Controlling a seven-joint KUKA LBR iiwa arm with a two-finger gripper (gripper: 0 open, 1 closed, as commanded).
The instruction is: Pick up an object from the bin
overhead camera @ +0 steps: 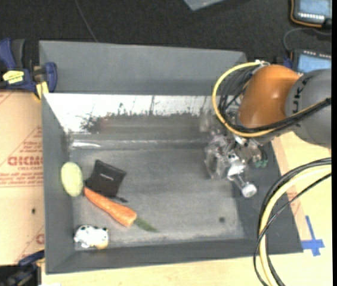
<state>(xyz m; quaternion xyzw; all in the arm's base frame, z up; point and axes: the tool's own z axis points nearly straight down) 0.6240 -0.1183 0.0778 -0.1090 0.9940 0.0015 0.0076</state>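
Items in bin point(138, 70): four, one of each. One pale yellow-green oval fruit point(71, 179), one flat black square piece point(107, 178), one orange carrot point(110, 208) with a thin green stem end, one small white-and-black toy point(91, 237). All four sit in the left part of the bin. The fruit is by the left wall, the black piece just beside it. The carrot runs slantwise below both, its top end near the fruit. The toy is in the near left corner, apart from the carrot.

Bin floor is grey metal, scuffed, bare across the middle and right. Far wall is shiny. The bin sits on a pale desk point(156, 276).

Arm point(263, 100), with orange cover and looped yellow and black cables, comes in from the right. Jaws are low by the right wall over bare floor, well apart from all four items. Can't tell whether the jaws are open or closed, and nothing is seen between them. Nothing lies between jaws and items.
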